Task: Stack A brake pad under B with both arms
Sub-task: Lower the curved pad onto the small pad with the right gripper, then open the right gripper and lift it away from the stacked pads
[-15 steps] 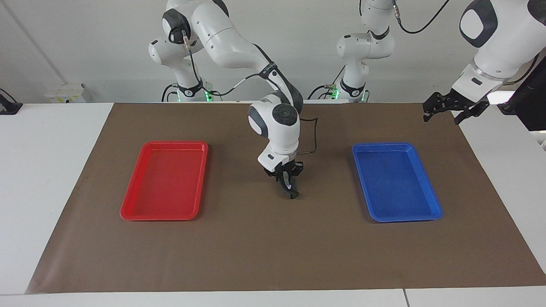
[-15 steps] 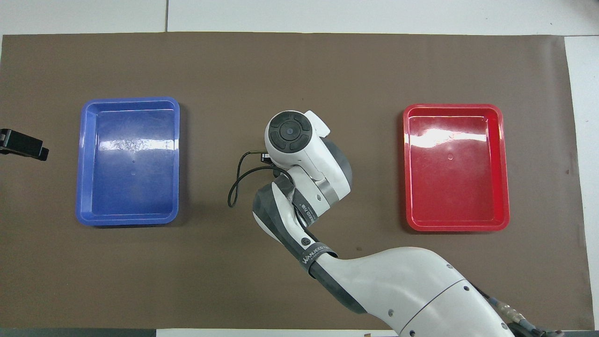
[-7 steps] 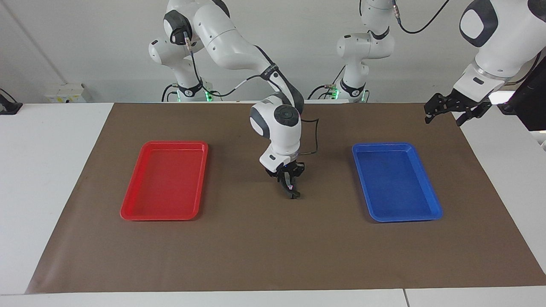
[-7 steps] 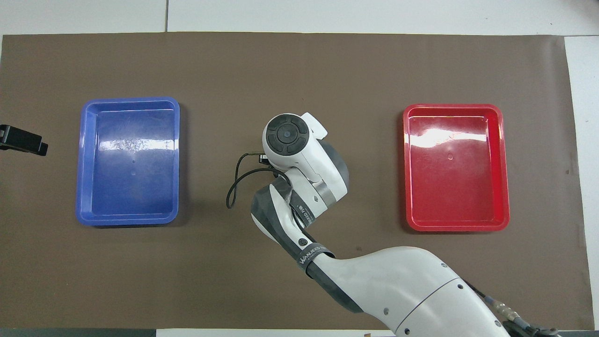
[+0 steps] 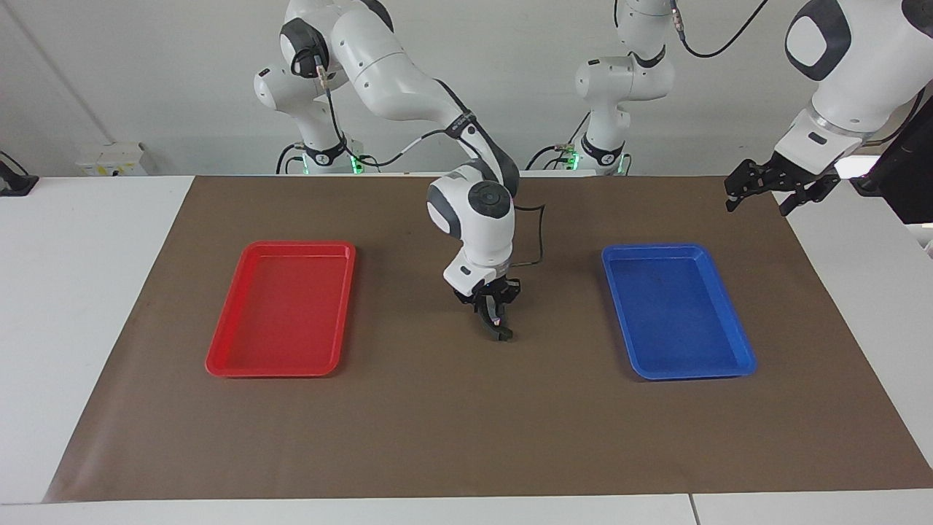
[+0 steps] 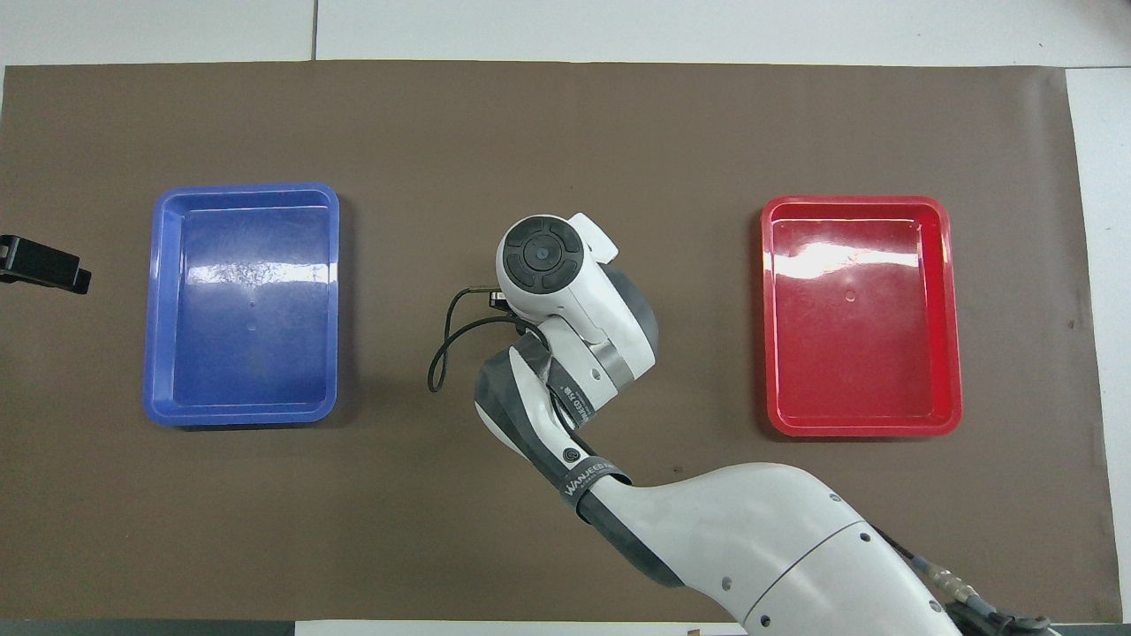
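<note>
My right gripper (image 5: 498, 326) reaches down to the middle of the brown mat (image 5: 452, 430), between the two trays. It is shut on a slim, dark, curved piece with a pale spot, which looks like brake shoe B (image 5: 501, 334). The piece's low end is at the mat. In the overhead view the right arm's wrist (image 6: 543, 256) hides both the gripper and the piece. The short all-dark brake pad A shows in neither view. My left gripper (image 5: 758, 203) is open and empty, raised over the mat's edge at the left arm's end; a part of it shows in the overhead view (image 6: 44, 269).
A red tray (image 5: 219, 361) lies toward the right arm's end and a blue tray (image 5: 743, 357) toward the left arm's end, both with nothing in them. A black cable (image 6: 442, 344) loops from the right wrist over the mat.
The right gripper has shifted slightly toward the left arm's end with the dark piece in it. The left gripper has edged a little outward.
</note>
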